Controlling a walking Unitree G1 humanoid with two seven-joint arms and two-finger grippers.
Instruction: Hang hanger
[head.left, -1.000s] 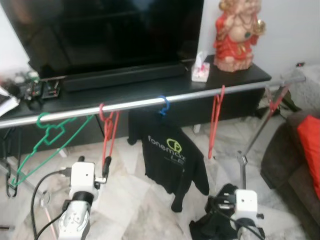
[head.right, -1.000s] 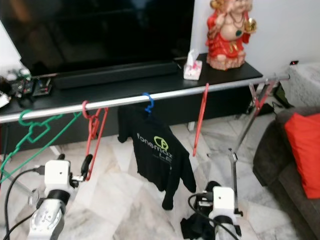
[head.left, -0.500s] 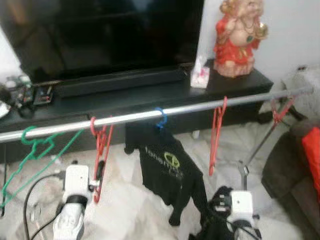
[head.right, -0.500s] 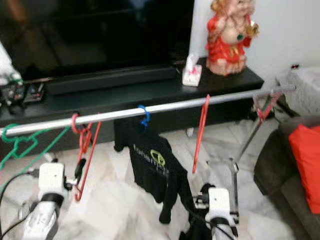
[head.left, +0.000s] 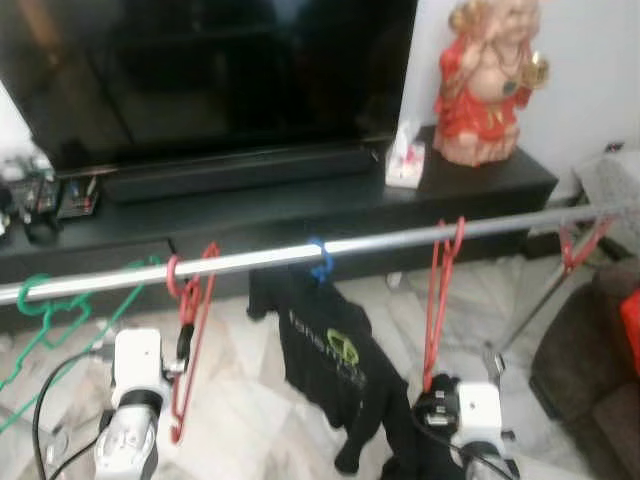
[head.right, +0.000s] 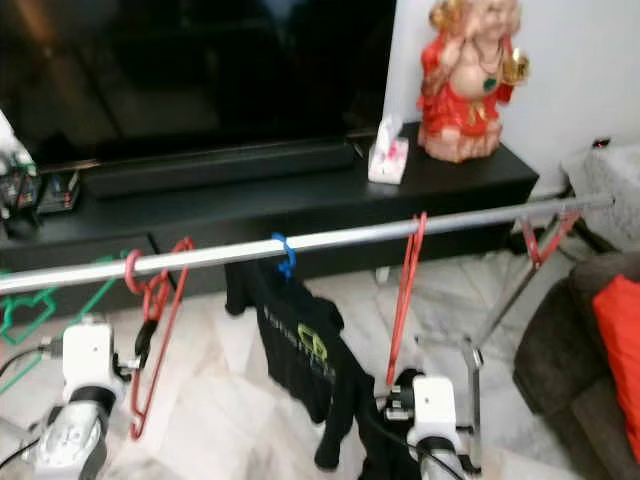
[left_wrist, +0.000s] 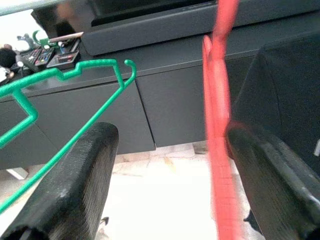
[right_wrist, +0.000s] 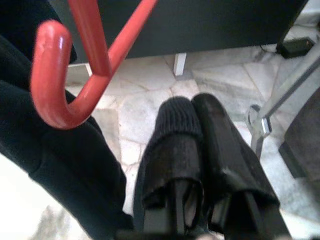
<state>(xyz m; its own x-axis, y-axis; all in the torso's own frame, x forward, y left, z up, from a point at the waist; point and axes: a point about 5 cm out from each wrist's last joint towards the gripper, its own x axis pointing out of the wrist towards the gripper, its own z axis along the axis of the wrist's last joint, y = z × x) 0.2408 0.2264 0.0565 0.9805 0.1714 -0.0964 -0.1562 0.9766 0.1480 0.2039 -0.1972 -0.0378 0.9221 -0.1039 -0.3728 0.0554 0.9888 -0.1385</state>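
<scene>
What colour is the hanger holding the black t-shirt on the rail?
Blue; the hanger hook shows best in the right eye view.

A silver rail (head.left: 250, 260) carries a green hanger (head.left: 60, 315), red hangers (head.left: 190, 330) and a blue hook (head.left: 320, 262) holding a black T-shirt (head.left: 325, 350) printed in white and lime. Black TV stand (head.left: 300, 205), red-and-gold statue (head.left: 490, 80), white marbled floor (head.left: 250, 410), red cushion (head.right: 615, 350) on a dark brown sofa (head.right: 560, 370)

soft even indoor light, head views slightly blurred, wrist views sharper.
</scene>
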